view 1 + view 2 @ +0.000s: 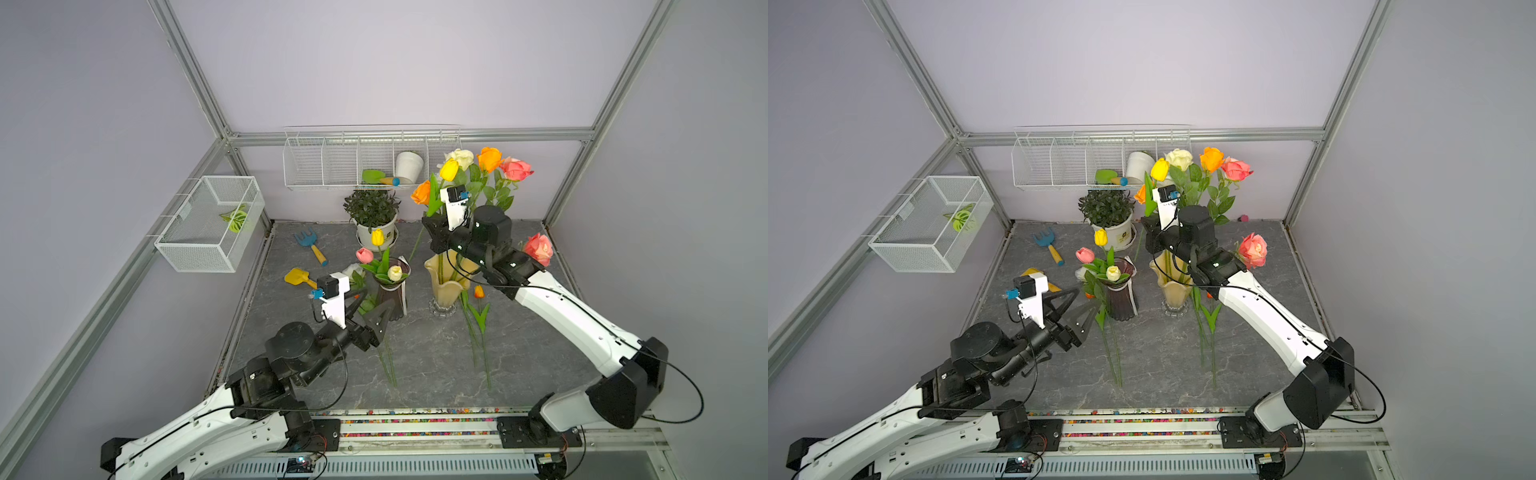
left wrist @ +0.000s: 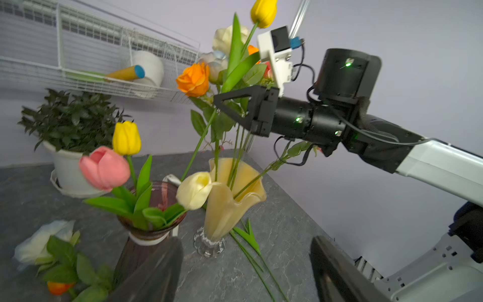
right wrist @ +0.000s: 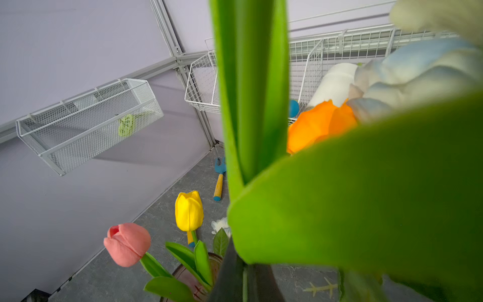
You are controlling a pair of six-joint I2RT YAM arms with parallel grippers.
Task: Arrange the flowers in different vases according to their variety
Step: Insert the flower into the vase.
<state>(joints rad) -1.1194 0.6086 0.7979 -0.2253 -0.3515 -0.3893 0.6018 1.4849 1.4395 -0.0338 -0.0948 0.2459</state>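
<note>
My right gripper (image 1: 433, 222) is shut on the green stem (image 3: 245, 283) of a yellow tulip (image 1: 449, 169), held among the roses above the pale yellow vase (image 1: 446, 286). That vase holds cream (image 1: 461, 157), orange (image 1: 489, 158) and pink roses (image 1: 516, 169). The dark purple vase (image 1: 390, 299) holds a pink (image 1: 364, 254), a yellow (image 1: 377, 237) and a cream tulip (image 1: 395, 273). My left gripper (image 1: 374, 308) stands open right beside the purple vase, with nothing between its fingers (image 2: 156, 272). A white rose (image 2: 41, 243) and an orange tulip (image 1: 479, 291) lie on the table.
A dark-leaved plant in a white pot (image 1: 372, 216) stands behind the vases. A blue rake (image 1: 309, 245) and a yellow shovel (image 1: 297, 277) lie at the left. A wire rack (image 1: 324, 166) hangs on the back wall, a mesh basket (image 1: 208, 224) on the left wall.
</note>
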